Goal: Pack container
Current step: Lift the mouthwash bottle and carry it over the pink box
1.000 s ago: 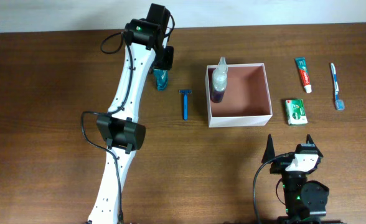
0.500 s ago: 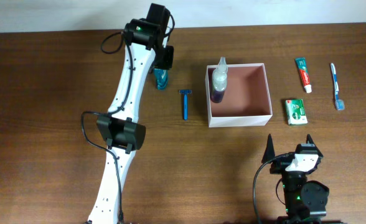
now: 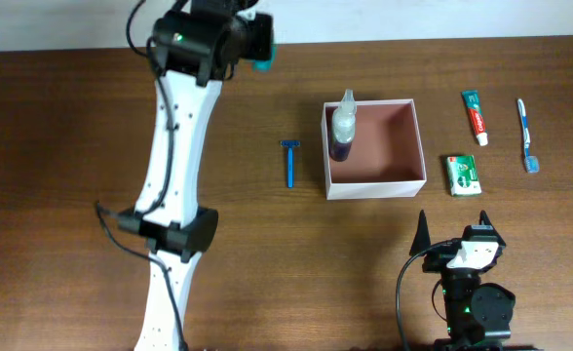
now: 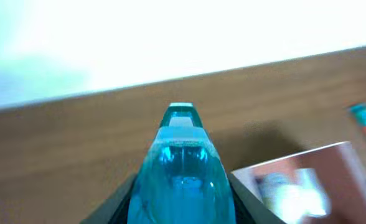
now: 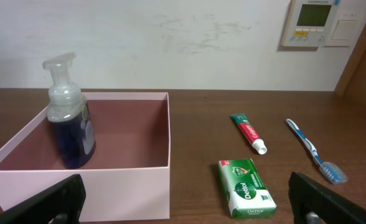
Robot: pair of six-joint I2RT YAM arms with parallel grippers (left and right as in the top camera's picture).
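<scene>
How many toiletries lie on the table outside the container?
4: a razor left of the container, a toothpaste tube, a toothbrush and a green soap box to its right. Not counted: the pump bottle inside it and the blue bottle in the left pincer.

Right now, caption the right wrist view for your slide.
Pump bottle stands inside the container; toothpaste, toothbrush and soap box lie outside it.

I log the container [image 3: 374, 185] flat on the desk [image 3: 72, 146], open side up. Square, shallow, white walls, pinkish-brown inside; a pump bottle [image 3: 342, 127] stands by its left wall.
</scene>
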